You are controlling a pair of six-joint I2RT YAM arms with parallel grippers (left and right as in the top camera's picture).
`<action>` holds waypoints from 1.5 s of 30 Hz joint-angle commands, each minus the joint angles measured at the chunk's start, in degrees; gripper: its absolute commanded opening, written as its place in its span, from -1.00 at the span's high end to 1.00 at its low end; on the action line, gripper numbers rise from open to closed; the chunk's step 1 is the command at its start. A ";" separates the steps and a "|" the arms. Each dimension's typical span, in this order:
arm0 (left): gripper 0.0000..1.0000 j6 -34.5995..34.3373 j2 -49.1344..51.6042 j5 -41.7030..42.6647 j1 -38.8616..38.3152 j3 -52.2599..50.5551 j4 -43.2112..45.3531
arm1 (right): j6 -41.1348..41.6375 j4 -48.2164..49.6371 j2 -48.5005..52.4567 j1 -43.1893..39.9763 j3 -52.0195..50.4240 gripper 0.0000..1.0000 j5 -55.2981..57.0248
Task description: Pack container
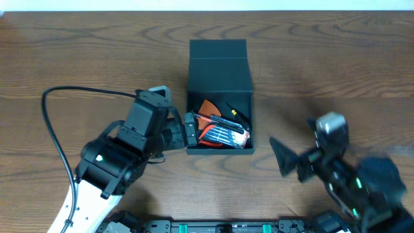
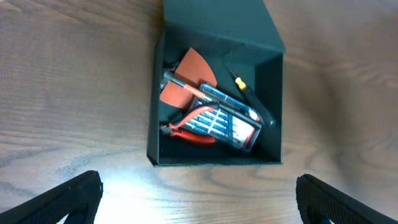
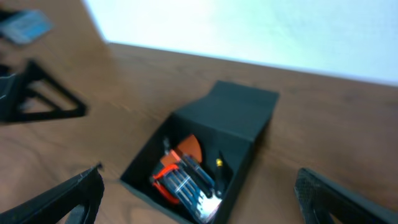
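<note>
The left gripper (image 2: pixel 198 186) and the right gripper (image 1: pixel 279 157) both have jaws spread wide and hold nothing, and the container (image 2: pixel 211 160) sits just in front of the left jaws, with red pliers (image 2: pixel 186 133), a pack of tools (image 2: pixel 227 124) and a little black screwdriver (image 2: pixel 238 81) inside. I think the lid (image 1: pixel 218 55) needs shutting now, so one gripper should steady a wall while the other reaches over the tools to the far side and tips the lid gently down. The pack may poke up and block it.
</note>
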 commanded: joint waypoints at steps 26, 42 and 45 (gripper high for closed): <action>0.88 -6.82 29.24 21.84 29.09 1.75 20.02 | 8.85 -9.49 68.13 -20.46 33.09 0.97 -16.72; 0.89 -12.87 49.29 33.97 29.14 3.76 30.56 | 15.91 -1.51 83.65 -20.61 33.09 0.97 -24.65; 0.88 -12.85 52.37 36.20 29.14 6.32 30.91 | 16.57 -0.66 84.89 -20.59 33.09 0.98 -25.46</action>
